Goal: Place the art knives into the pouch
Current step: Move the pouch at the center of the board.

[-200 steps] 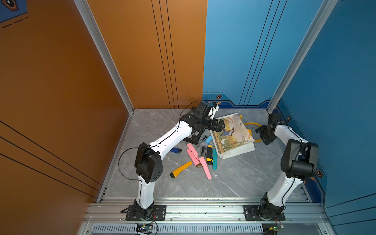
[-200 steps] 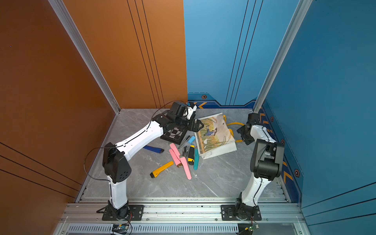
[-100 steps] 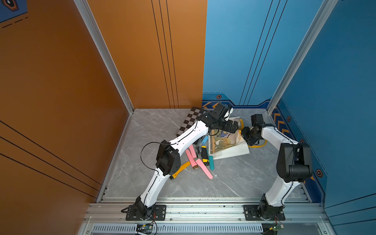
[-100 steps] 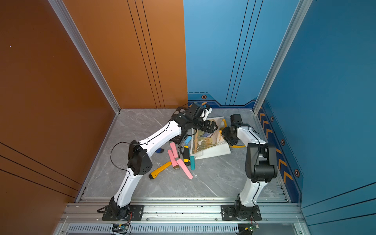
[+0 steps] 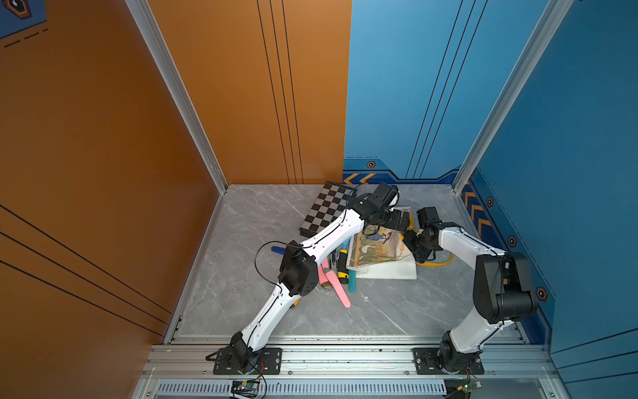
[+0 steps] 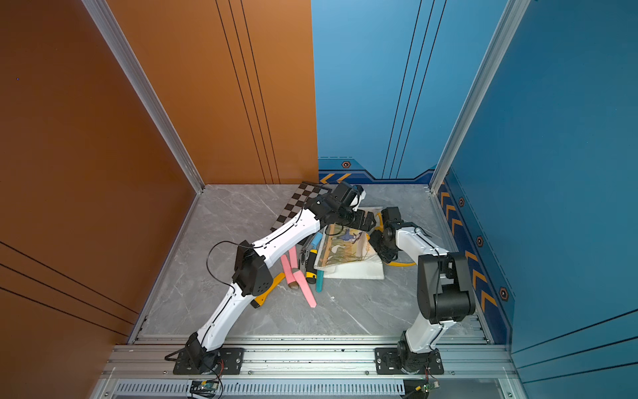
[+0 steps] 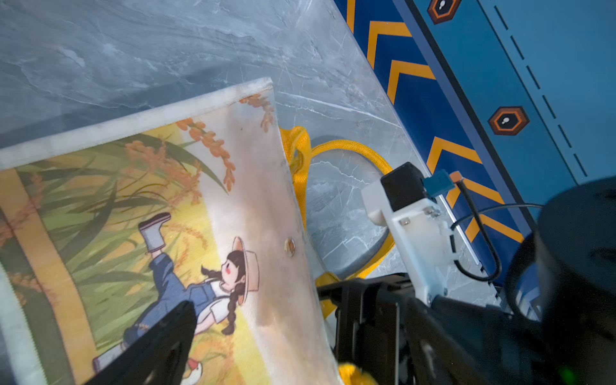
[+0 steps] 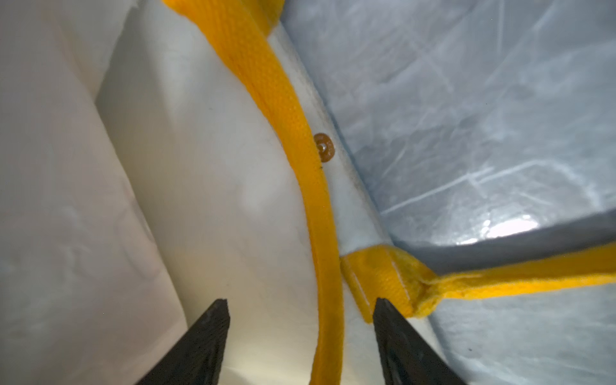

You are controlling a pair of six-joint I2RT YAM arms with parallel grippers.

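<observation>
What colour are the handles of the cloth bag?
Yellow. The handles show best in the right wrist view, close up.

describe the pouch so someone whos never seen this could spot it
On the grey marble table, look toward the far end by the blue wall, right of the pile of cutters. The pouch lies there, a cream fabric bag. Unlike the checkered chessboard nearby, it has a printed girl in a field and yellow handles.
</observation>
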